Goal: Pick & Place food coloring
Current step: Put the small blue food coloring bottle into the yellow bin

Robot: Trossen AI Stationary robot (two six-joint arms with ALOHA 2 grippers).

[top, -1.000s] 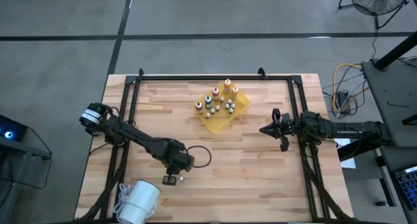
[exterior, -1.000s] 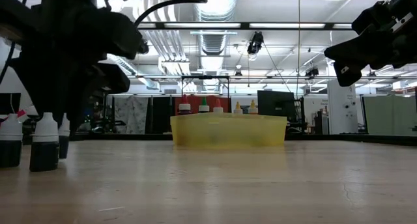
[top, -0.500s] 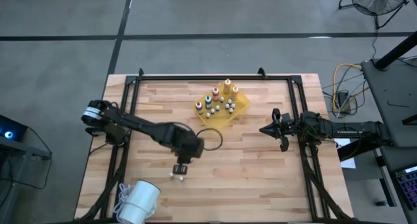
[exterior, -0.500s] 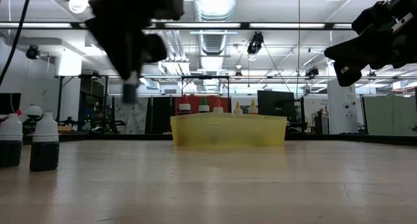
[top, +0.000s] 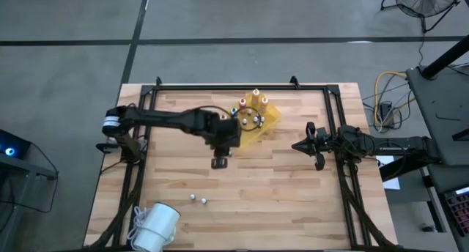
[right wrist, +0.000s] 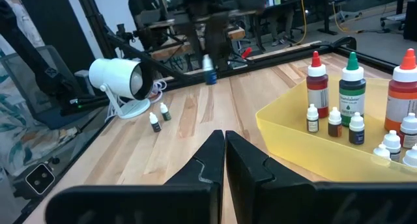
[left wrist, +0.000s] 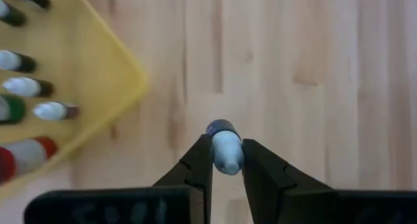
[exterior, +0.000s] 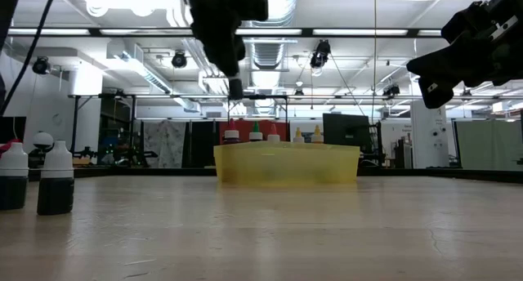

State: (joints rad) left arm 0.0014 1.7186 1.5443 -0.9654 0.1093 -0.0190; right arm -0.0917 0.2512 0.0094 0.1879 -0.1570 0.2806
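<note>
A small bottle with a white cap [left wrist: 225, 149] is pinched between the fingers of the left end effector [left wrist: 227, 160], which has been carried from the near-left part of the surface [top: 293, 201] up to a spot just beside the near corner of the yellow tray [top: 270, 120]. A second ago this end effector was low over the near-left area, beside the small bottles standing there; half a second ago it was midway, lifted and travelling; now it hangs above the wood just short of the tray's edge, as is also seen in the low view, where the bottle [exterior: 235, 88] is held well clear of the surface and above the tray [exterior: 286, 165]. From this it is judged that the pick has been made and the carry is nearly finished, with only the last move over the rim and the release remaining. Two small bottles [top: 198, 199] have been left on the near-left part of the surface, near the white lamp [top: 155, 226], so further trips are probably needed. In the tray, taller bottles with red [right wrist: 316, 81], green [right wrist: 352, 81] and orange [right wrist: 404, 87] caps stand among several small white-capped ones. The right end effector [right wrist: 225, 149] has not moved over the second: it waits at the right edge of the surface with its fingers pressed together and nothing between them.
</note>
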